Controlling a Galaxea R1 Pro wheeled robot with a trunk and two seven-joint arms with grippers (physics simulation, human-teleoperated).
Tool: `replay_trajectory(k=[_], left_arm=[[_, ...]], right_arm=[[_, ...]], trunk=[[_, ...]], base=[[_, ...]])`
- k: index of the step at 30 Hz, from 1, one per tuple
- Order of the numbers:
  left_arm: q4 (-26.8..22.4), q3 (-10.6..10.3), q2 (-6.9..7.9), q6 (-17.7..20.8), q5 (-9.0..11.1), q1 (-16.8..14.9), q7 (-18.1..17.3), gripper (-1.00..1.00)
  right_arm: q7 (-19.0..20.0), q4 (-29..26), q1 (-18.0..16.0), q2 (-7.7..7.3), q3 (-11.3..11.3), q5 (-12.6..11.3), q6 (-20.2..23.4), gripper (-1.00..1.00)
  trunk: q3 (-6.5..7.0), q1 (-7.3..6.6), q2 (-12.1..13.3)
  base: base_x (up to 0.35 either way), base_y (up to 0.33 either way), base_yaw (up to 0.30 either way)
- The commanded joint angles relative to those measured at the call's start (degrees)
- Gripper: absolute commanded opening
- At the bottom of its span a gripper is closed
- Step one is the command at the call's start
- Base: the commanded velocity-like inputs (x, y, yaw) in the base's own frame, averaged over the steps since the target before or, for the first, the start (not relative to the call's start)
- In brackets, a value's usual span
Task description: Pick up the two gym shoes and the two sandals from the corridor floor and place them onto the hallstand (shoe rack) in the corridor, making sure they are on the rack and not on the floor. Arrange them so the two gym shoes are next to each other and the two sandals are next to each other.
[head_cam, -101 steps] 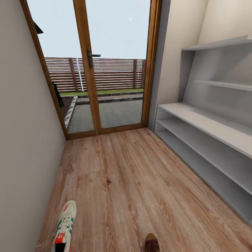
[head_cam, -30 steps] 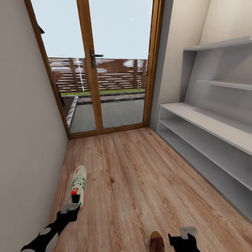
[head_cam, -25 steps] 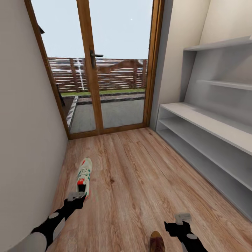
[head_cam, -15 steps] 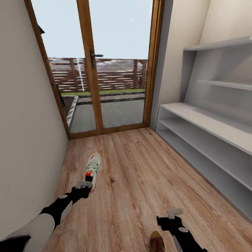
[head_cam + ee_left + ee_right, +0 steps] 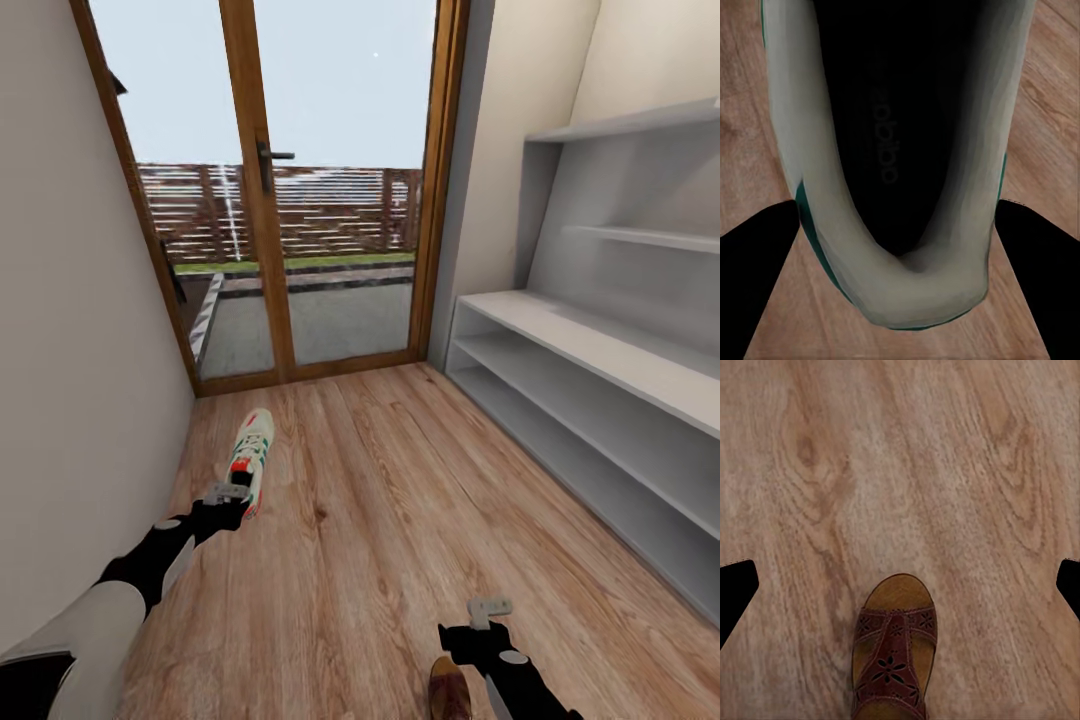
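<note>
Hallstand running along the corridor's right wall, pale grey, two open shelf levels below staggered wall shelves, both levels bare. Corridor floor stretching in light wood planks up to the wood-framed glass door at the far end. Left arm reaching forward near the left wall, left gripper meeting the heel of one gym shoe, toe pointing toward the door. Seen from the left wrist, gym shoe showing its dark opening and white heel collar, dark fingers flanking the heel on both sides; gripping or merely straddling cannot tell, nor whether the shoe is resting on the floor or lifted. Right gripper hovering over the floor's near edge, just beyond one sandal. From the right wrist, sandal lying flat on the planks, dark brown cut-out strap over a tan footbed, fingers spread wide at both edges, holding nothing, well apart from the sandal.
</note>
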Motion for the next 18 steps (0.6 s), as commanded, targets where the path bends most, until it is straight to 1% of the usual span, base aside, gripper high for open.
replay_trajectory(k=[1, 2, 3, 4, 7, 9, 16, 18], left_arm=[[-0.19, 0.50, -0.06, 0.74, -0.53, -0.13, -0.59, -1.00], [-0.24, 0.49, -0.10, 1.19, -0.53, -0.23, -0.72, -1.00], [-0.37, 0.47, -0.19, 2.43, -0.52, -0.42, -0.96, -1.00], [-0.77, 0.47, -0.25, 5.03, -0.51, -0.66, -1.24, -1.00], [-1.67, 0.49, -0.47, 7.39, -0.49, -0.95, -1.40, -1.00], [-4.36, 0.45, -0.84, 10.36, -0.52, -1.93, -1.42, -1.00], [-6.46, 0.51, -1.20, 14.10, -0.49, -3.56, -1.49, -1.00], [-6.54, 0.50, -1.17, 14.34, -0.49, -3.60, -1.46, -1.00]], right_arm=[[0.08, -0.09, -0.01, 0.02, -0.09, 0.55, 0.37, 1.00], [0.07, -0.06, -0.01, 0.03, -0.05, 0.55, 0.37, 1.00], [0.05, 0.05, -0.01, 0.08, 0.05, 0.56, 0.43, 1.00], [0.04, 0.47, -0.01, 0.19, 0.17, 0.57, 0.49, 1.00], [0.03, 0.98, -0.01, 0.25, 0.20, 0.57, 0.53, 1.00], [0.05, 2.30, -0.01, 0.23, 0.12, 0.58, 0.47, 1.00], [0.17, 5.45, -0.01, 0.22, 0.03, 0.43, 0.32, 1.00], [0.16, 5.71, -0.01, 0.26, 0.11, 0.42, 0.31, 1.00]], trunk=[[-0.26, 0.21, -0.44], [-0.47, 0.43, -0.84], [-0.70, 0.65, -1.24], [-0.95, 0.87, -1.64], [-1.72, 1.53, -2.85], [-2.25, 1.97, -3.65], [-4.11, 3.51, -6.45], [-4.65, 3.95, -7.26]], base=[[0.000, 0.000, 0.005], [0.000, 0.000, 0.014], [0.000, 0.000, 0.036], [0.000, 0.000, 0.057], [0.000, 0.000, 0.064], [0.000, 0.000, 0.073], [0.000, 0.000, 0.075], [0.000, 0.000, 0.069]])
